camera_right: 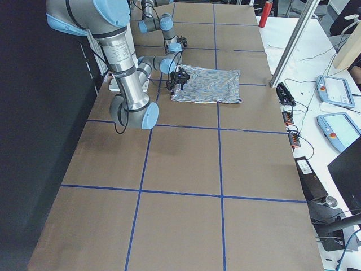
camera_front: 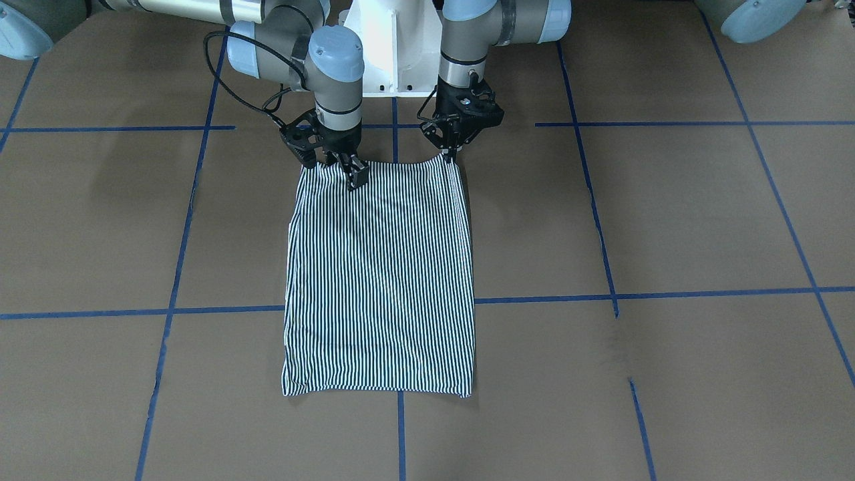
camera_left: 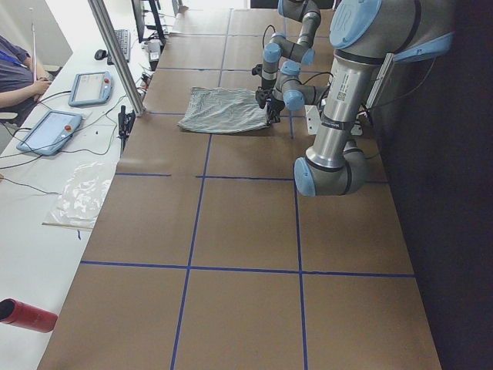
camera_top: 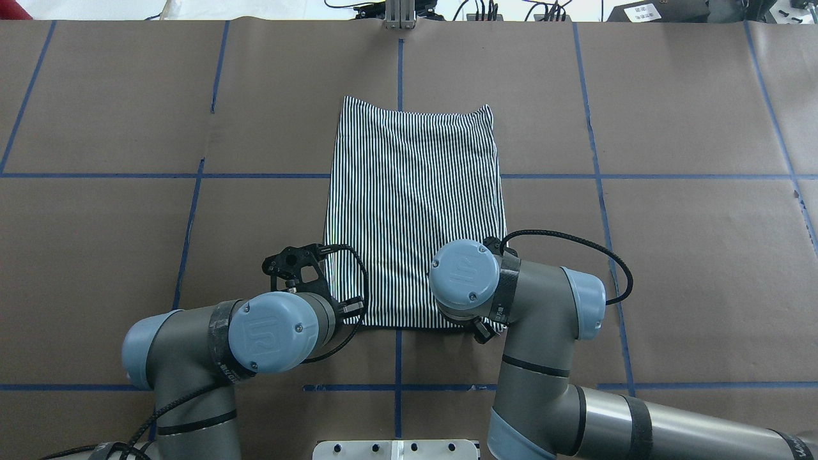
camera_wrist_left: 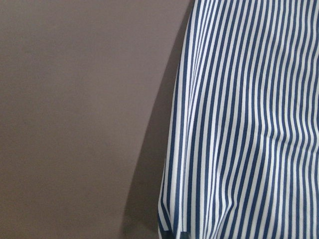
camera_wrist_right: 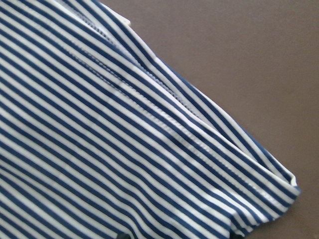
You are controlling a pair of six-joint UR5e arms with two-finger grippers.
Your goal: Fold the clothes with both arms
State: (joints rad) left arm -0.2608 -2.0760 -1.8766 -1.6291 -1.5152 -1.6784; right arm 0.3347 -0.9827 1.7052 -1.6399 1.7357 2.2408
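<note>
The striped shirt (camera_front: 381,280) lies flat on the brown table, folded into a tall rectangle, and also shows from above (camera_top: 412,211). No collar or sleeves show. Both grippers are at its edge nearest the robot base. My left gripper (camera_front: 453,157) is shut, pinching the corner, and in the left wrist view the shirt (camera_wrist_left: 249,124) lifts slightly there and casts a shadow. My right gripper (camera_front: 357,176) rests on the same edge, a little in from the other corner. In the right wrist view its fingertips stand apart on the shirt (camera_wrist_right: 99,149), so it looks open.
Brown paper with blue tape lines (camera_front: 601,297) covers the table. The white pedestal base (camera_front: 394,47) stands just behind the shirt. At the side benches are tablets (camera_right: 337,90), cables, a red cylinder (camera_left: 23,314) and a seated person (camera_left: 15,73).
</note>
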